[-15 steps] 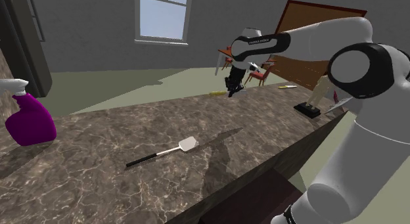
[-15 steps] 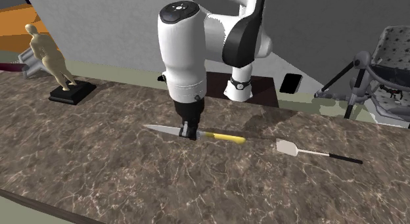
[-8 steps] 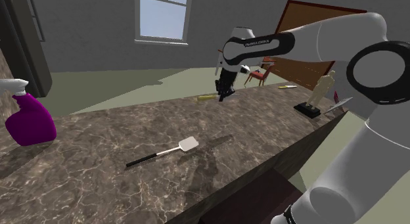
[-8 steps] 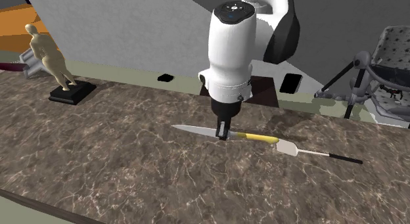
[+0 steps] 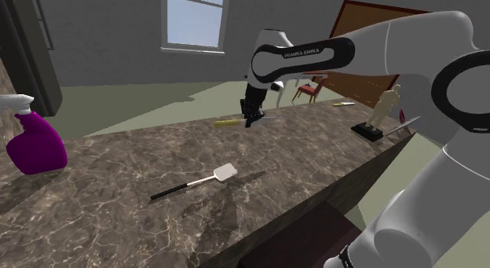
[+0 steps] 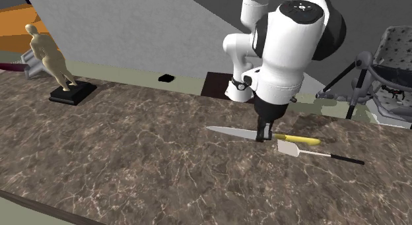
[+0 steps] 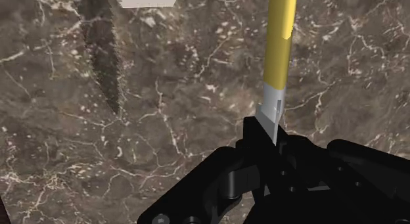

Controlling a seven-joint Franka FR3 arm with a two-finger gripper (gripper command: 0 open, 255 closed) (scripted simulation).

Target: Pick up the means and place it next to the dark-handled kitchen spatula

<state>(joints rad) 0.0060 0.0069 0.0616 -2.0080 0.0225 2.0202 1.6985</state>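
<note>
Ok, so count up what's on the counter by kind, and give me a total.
Knife: 2
Spatula: 1
Spray bottle: 1
Figurine: 1
Grey strip by the figurine, kind unclear: 1
Total: 6

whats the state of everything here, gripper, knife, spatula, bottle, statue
gripper: shut on the knife
knife: clasped where blade meets yellow handle, lifted off the counter, roughly level
spatula: lying flat on the counter, not held
spray bottle: standing upright
figurine: upright on its black base
</note>
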